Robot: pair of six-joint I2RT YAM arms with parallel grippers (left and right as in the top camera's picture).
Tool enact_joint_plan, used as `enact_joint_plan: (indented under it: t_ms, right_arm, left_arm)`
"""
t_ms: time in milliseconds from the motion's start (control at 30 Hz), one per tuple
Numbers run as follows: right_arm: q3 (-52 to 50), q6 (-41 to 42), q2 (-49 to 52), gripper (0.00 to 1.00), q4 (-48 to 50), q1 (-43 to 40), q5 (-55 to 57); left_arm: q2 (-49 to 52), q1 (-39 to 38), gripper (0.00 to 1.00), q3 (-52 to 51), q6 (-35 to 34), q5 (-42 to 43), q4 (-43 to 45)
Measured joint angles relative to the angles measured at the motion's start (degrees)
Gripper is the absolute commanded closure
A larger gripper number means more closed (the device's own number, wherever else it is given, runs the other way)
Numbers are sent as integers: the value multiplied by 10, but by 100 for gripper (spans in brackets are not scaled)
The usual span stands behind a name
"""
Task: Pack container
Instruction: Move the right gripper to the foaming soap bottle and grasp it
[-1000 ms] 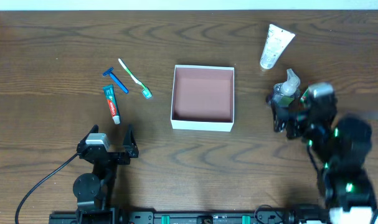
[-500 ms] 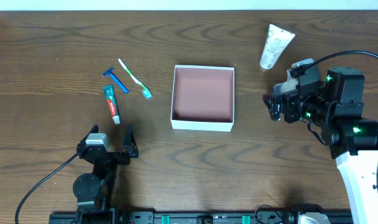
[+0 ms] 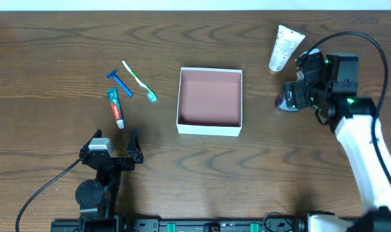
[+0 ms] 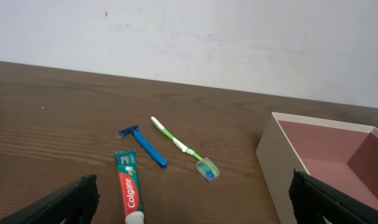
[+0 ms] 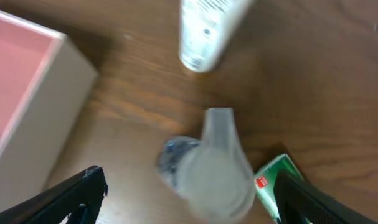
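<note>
The container [image 3: 209,128], a shallow square box with white walls and a reddish-brown floor, sits mid-table and holds nothing; its corner shows in the right wrist view [image 5: 48,93] and its wall in the left wrist view [image 4: 282,165]. My right gripper [image 3: 294,96] hangs open over an upright clear spray bottle [image 5: 213,168], which stands between its fingers [image 5: 76,196] with no contact showing. My left gripper [image 3: 114,153] rests open near the front edge, with a toothpaste tube [image 4: 129,194] lying ahead of it.
A blue razor [image 3: 121,82] and a green toothbrush [image 3: 138,80] lie left of the box beside the toothpaste tube [image 3: 116,107]. A white tube [image 3: 285,46] lies at the back right. A green carton [image 5: 282,186] stands right beside the spray bottle.
My right arm has shifted slightly toward the back, its gripper still at the spray bottle. The left arm has not moved.
</note>
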Motion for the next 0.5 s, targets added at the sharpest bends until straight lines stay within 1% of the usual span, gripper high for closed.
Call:
enact_joint_plan:
  t_ms: [133,200,367,500]
  right_arm:
    - [0,13,23,13,19,-5,13]
    - [0,16,24,16,22,-5,18]
    - [0,29,24,29,23,-5,23]
    - [0,41,28,28,23,-5,24]
  left_arm:
    - [0,0,2,0,0,0,0]
    - [0,0,2,0,0,0,0]
    - [0,0,2,0,0,0,0]
    - [0,0,2,0,0,0,0]
